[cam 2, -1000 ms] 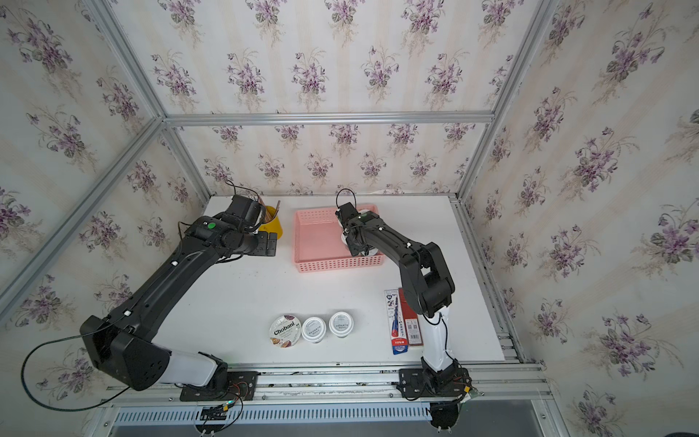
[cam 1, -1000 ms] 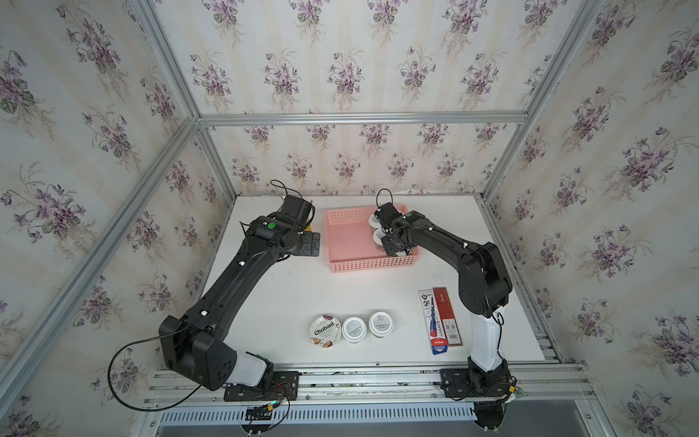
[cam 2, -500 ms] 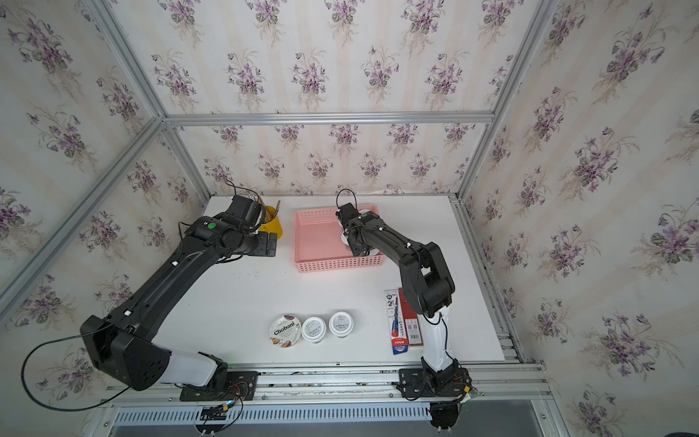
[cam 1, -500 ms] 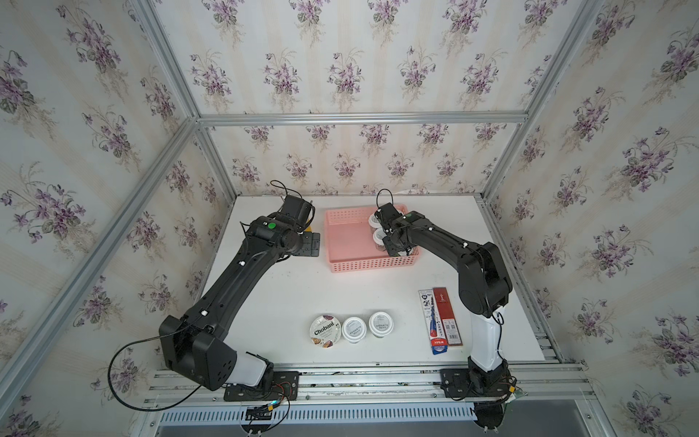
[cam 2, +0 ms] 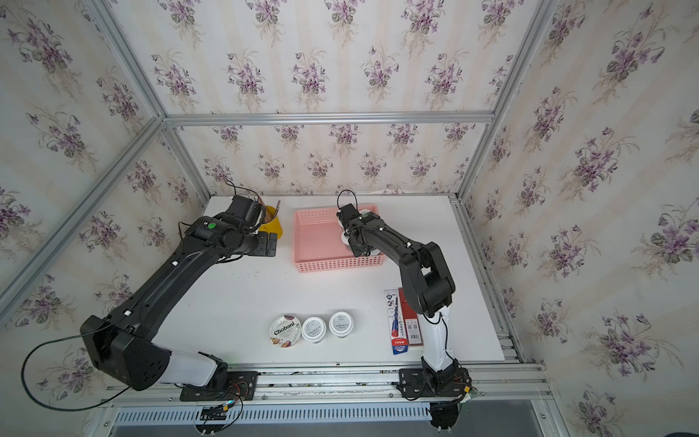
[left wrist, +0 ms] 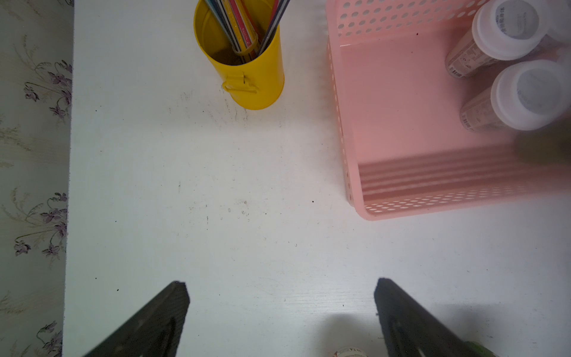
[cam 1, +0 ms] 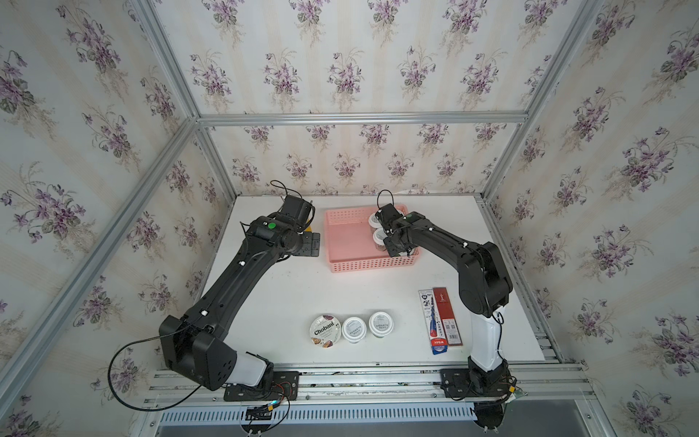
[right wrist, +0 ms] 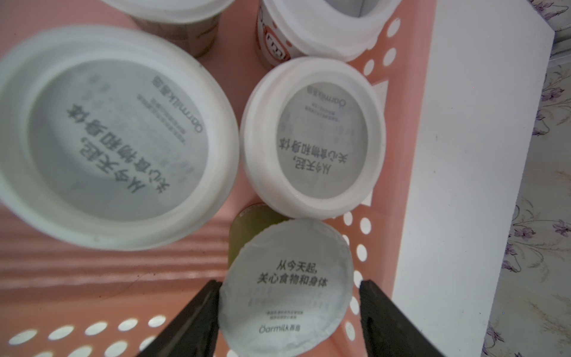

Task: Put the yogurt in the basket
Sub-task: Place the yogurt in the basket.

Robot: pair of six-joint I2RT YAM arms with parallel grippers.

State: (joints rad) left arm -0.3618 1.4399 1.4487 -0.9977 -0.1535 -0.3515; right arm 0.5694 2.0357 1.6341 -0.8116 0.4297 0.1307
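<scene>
- Closely seen from the right wrist, my right claw (right wrist: 290,286) hung inside the pink basket (right wrist: 92,333), its two black fingers (right wrist: 191,321) straddling the foil-lidded cup (right wrist: 287,272), a small yogurt with an olive-green body.
- One finger met the lid's edge and a sliver of pink showed beside the other. The jaws stood fairly wide, and I could not tell whether I was gripping the cup or only around it.
- That cup stood upright just beside the basket's perforated wall, with four other white-lidded cups (right wrist: 117,136) crowded near it.
- Three yogurts sat in a row on the white table (cam 1: 287,302), well apart from the basket: the wider Chobani cup (cam 1: 325,331) and two small white-lidded cups (cam 1: 354,330).
- My left claw (left wrist: 281,287) hovered wide open and empty over bare table, near the yellow pencil cup (left wrist: 247,61).
- I judged these cups light, with thin walls that would dent and foil that would puncture.
- The place to take hold seemed to be the round body just under the lid's rim, squeezed gently, never on the foil itself.
</scene>
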